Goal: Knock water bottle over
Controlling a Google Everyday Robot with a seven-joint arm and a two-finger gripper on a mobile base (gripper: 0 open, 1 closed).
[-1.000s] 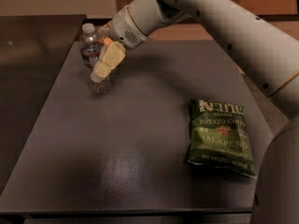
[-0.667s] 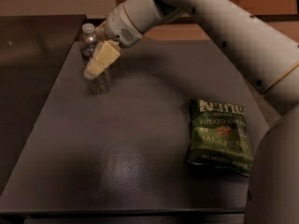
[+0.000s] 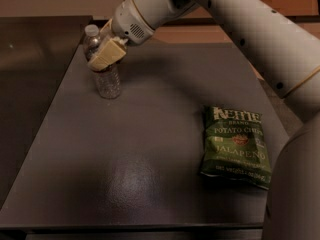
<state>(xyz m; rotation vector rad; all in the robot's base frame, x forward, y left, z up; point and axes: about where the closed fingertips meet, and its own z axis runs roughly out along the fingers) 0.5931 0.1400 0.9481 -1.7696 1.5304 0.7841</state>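
Observation:
The water bottle (image 3: 106, 80) is a small clear ribbed bottle with a white cap. It stands near the far left of the dark table (image 3: 125, 154) and leans slightly. My gripper (image 3: 104, 55) is at the bottle's upper half, its cream fingers (image 3: 106, 54) lying across the front of the bottle's middle and hiding its label. The bottle's cap shows just left of the wrist.
A green jalapeño potato chip bag (image 3: 237, 145) lies flat on the right side of the table. My white arm reaches in from the upper right. A darker surface lies beyond the table's left edge.
My gripper has moved left against the bottle. The bottle's top has shifted left with it and the bottle leans a little more than before.

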